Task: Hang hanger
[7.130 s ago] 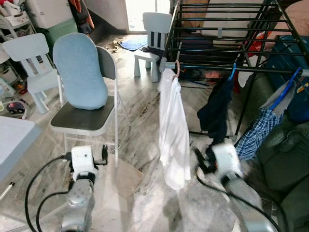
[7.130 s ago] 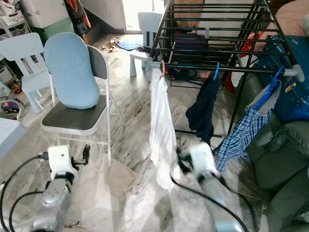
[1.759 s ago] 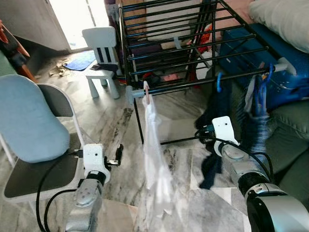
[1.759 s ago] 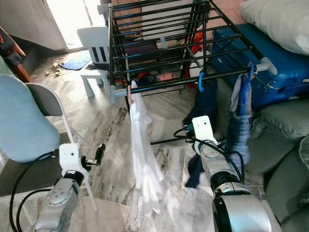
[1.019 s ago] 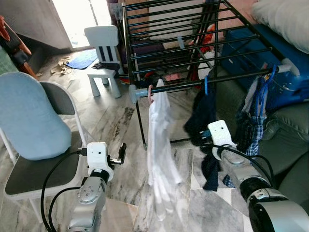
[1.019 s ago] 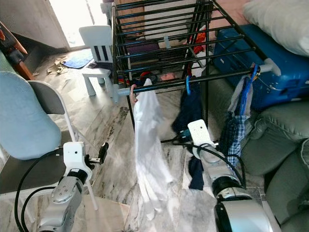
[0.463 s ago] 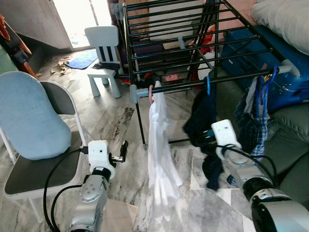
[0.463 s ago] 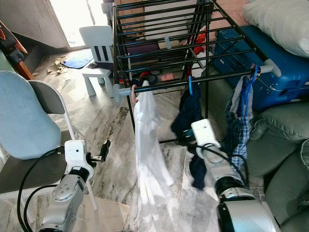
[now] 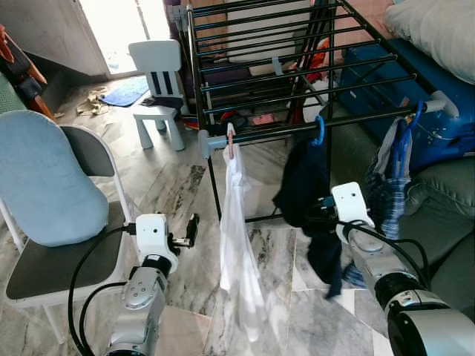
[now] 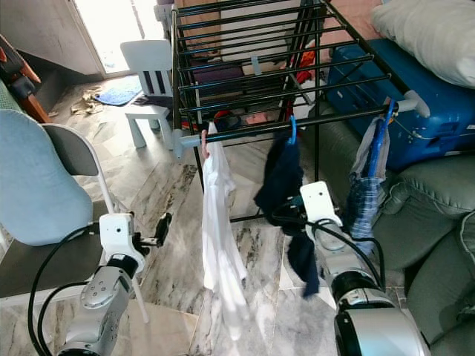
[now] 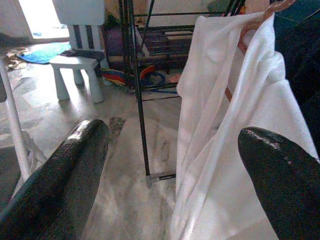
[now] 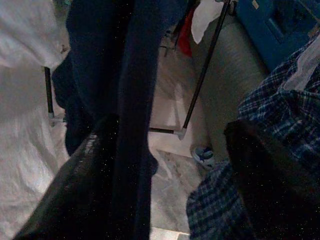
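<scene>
Both tools gape empty. Left eye view: left tool (image 9: 191, 226) lower left, right tool (image 9: 315, 216) lower right beside the navy garment (image 9: 306, 189); blue hanger (image 9: 319, 130) hooks the rack rail (image 9: 297, 130) at centre, apparently hung. Left wrist view: white shirt (image 11: 235, 125) dangles right. Right wrist view: plaid shirt (image 12: 260, 145) right.

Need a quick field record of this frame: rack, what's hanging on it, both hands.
rack: black drying rack, front rail carries three hangers
white shirt: on pink hanger, rail's left end
navy garment: on blue hanger, mid-rail
plaid shirt: on the rail's right end
left hand: open, empty, beside the white shirt
right hand: open, among the navy and plaid clothes
</scene>
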`<state>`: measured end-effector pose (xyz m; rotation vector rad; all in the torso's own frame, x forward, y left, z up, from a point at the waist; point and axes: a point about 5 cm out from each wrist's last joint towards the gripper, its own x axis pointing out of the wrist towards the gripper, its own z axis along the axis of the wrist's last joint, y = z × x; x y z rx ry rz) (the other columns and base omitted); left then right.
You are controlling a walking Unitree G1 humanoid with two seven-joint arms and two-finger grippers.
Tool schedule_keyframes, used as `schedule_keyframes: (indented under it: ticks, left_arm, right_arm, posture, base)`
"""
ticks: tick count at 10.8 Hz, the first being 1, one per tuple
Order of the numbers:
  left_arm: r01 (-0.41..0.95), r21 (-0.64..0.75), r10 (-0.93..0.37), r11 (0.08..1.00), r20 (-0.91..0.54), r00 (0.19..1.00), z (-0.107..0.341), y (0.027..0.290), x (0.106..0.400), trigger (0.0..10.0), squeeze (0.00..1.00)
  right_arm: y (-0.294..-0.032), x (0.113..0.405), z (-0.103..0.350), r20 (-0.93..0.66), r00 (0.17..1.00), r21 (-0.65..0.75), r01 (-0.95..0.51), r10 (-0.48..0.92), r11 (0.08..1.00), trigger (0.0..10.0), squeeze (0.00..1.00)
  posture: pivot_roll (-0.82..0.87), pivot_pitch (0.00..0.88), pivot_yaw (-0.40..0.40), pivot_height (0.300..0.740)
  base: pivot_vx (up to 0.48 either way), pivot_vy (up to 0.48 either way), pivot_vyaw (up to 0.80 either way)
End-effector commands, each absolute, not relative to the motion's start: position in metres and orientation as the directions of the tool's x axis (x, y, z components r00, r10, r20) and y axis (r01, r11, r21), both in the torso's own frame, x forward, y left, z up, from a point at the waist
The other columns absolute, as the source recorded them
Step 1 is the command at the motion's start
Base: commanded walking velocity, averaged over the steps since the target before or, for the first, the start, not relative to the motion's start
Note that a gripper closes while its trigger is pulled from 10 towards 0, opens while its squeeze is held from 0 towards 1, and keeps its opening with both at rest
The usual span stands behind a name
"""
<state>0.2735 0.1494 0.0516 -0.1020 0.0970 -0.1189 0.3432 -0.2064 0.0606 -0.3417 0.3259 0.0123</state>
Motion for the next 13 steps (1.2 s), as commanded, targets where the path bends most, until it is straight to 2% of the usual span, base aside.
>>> schedule_keyframes:
  ticks: [1,2,3,4,7,8,9,10,11,13]
  left_arm:
    - [0.118,-0.105,-0.127,0.987,-0.083,0.988,0.053,0.152,0.275,10.0,0.0]
    - [0.118,-0.106,-0.127,0.987,-0.082,0.989,0.053,0.152,0.275,10.0,0.0]
    - [0.116,-0.106,-0.125,0.988,-0.08,0.989,0.053,0.153,0.275,10.0,0.0]
    - [0.112,-0.107,-0.121,0.988,-0.076,0.99,0.054,0.155,0.274,10.0,0.0]
    - [0.114,-0.109,-0.123,0.987,-0.082,0.989,0.052,0.154,0.272,10.0,0.0]
    - [0.121,-0.108,-0.131,0.987,-0.083,0.988,0.052,0.152,0.273,10.0,0.0]
    - [0.128,-0.106,-0.137,0.986,-0.084,0.987,0.052,0.152,0.274,10.0,0.0]
    - [0.129,-0.103,-0.138,0.986,-0.085,0.987,0.052,0.153,0.274,10.0,0.0]
    - [0.13,-0.101,-0.139,0.986,-0.088,0.986,0.052,0.154,0.274,10.0,0.0]
    - [0.134,-0.098,-0.144,0.986,-0.096,0.985,0.05,0.154,0.272,10.0,0.0]
  right_arm:
    - [-0.206,0.345,0.065,-0.282,0.958,-0.322,-0.052,-0.043,0.945,10.0,0.53]
    - [-0.206,0.346,0.068,-0.253,0.966,-0.316,-0.033,-0.051,0.948,10.0,0.45]
    - [-0.206,0.346,0.07,-0.232,0.971,-0.309,-0.022,-0.053,0.951,10.0,0.68]
    - [-0.205,0.344,0.072,-0.201,0.978,-0.297,-0.015,-0.047,0.955,10.0,1.0]
    - [-0.208,0.34,0.068,-0.205,0.977,-0.287,-0.006,-0.055,0.958,10.0,1.0]
    - [-0.207,0.339,0.067,-0.211,0.976,-0.278,-0.011,-0.049,0.961,10.0,0.49]
    - [-0.206,0.337,0.065,-0.218,0.975,-0.273,-0.025,-0.037,0.962,10.0,0.31]
    - [-0.205,0.335,0.063,-0.221,0.975,-0.278,-0.031,-0.032,0.96,10.0,0.25]
    - [-0.206,0.334,0.061,-0.226,0.974,-0.28,-0.034,-0.031,0.959,10.0,0.05]
    - [-0.207,0.331,0.057,-0.253,0.967,-0.283,-0.061,-0.013,0.957,10.0,0.02]
  posture:
    - [-0.09,0.0,0.107,0.74]
    - [-0.09,0.0,0.105,0.74]
    - [-0.09,0.0,0.101,0.74]
    - [-0.09,0.0,0.099,0.74]
    - [-0.09,0.0,0.107,0.74]
    - [-0.1,0.0,0.111,0.74]
    - [-0.1,0.0,0.115,0.74]
    - [-0.1,0.0,0.117,0.74]
    - [-0.1,0.0,0.118,0.74]
    - [-0.1,0.0,0.118,0.74]
  base:
    - [0.259,0.0,0.0]
    - [0.262,0.0,0.0]
    - [0.262,0.0,0.0]
    - [0.262,0.0,0.0]
    - [0.259,0.0,0.0]
    - [0.255,0.0,0.0]
    - [0.255,0.0,0.0]
    - [0.255,0.0,0.0]
    - [0.0,0.0,0.0]
    - [0.0,0.0,0.0]
